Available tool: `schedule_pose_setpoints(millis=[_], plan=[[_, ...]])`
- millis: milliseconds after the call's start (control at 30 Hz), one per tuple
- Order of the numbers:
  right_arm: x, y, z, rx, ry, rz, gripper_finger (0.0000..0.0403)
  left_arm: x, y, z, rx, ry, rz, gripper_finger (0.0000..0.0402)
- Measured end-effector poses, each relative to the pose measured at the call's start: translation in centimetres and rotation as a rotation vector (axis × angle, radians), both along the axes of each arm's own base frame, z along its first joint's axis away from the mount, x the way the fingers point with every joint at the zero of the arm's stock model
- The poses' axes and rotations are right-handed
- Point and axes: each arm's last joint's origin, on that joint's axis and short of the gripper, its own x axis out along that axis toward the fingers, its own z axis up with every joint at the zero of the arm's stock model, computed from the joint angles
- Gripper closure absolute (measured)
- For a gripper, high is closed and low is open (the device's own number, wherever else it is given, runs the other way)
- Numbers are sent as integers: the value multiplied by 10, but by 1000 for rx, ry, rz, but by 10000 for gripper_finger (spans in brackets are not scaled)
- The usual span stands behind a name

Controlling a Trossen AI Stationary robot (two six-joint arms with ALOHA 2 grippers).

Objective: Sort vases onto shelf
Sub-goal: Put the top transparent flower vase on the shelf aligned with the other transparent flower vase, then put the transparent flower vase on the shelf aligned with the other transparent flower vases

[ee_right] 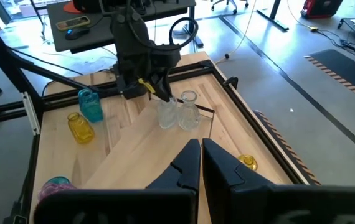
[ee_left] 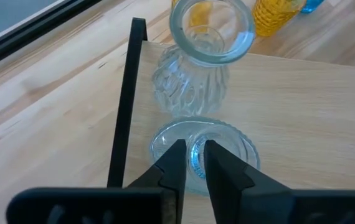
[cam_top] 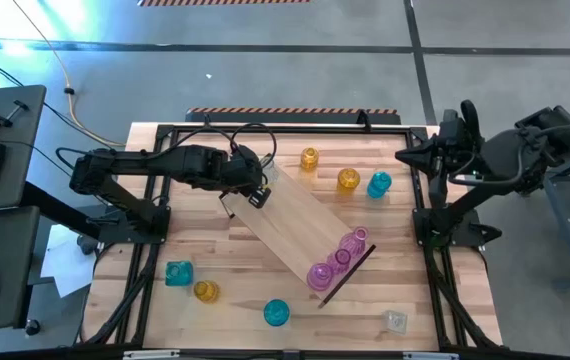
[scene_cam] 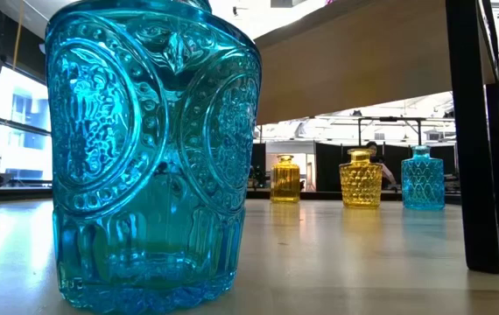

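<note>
The shelf (cam_top: 300, 235) lies slantwise across the table, a light-wood board on dark end pieces (scene_cam: 484, 131). Three pink vases (cam_top: 339, 259) stand at its right end. Two clear vases stand at its left end: one (ee_left: 193, 81) free, beside the dark end piece (ee_left: 124, 106), the other (ee_left: 240, 149) under my left gripper (ee_left: 195, 152), which is shut on its mouth. Two amber vases (cam_top: 348, 180) and a teal one (cam_top: 379, 184) stand on the table behind the shelf. My right gripper (ee_right: 200, 149) is shut and waits at the table's right edge (cam_top: 407, 157). My left gripper holds the nearer clear vase by its rim (ee_left: 193, 158), coming from above and pointing down. One finger (ee_left: 215, 162) seems to stand inside the mouth and the other (ee_left: 176, 158) outside it, with the glass wall between them. The vase stands upright on the shelf board.
On the table in front of the shelf stand a teal vase (cam_top: 178, 272), an amber one (cam_top: 205, 291), another teal one (cam_top: 276, 312) close before the low camera (scene_cam: 153, 157), and a clear one (cam_top: 395, 320). A black frame (cam_top: 265, 128) rims the table.
</note>
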Motion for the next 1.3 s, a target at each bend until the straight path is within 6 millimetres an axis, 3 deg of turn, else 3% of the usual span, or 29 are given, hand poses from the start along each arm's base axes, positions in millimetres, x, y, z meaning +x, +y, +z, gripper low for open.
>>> schedule_pose_setpoints(millis=[400,533,667,867,1000,1100,1300], plan=[[-1,2,0,4,-3,11,403,0,1,0,23,4,-3,281],[-1,2,0,3,-3,11,403,-8,0,9,29,-24,-13,263],[-1,2,0,3,-3,11,403,-27,0,31,30,-104,-12,257],[0,2,0,-45,14,39,403,-64,-11,93,77,-332,-91,257],[1,3,0,-44,21,52,403,-78,-23,123,136,-476,-171,257],[4,6,-2,8,36,88,403,-81,-29,133,162,-549,-229,257],[24,23,-10,255,76,65,403,-81,-39,135,217,-536,-346,257]])
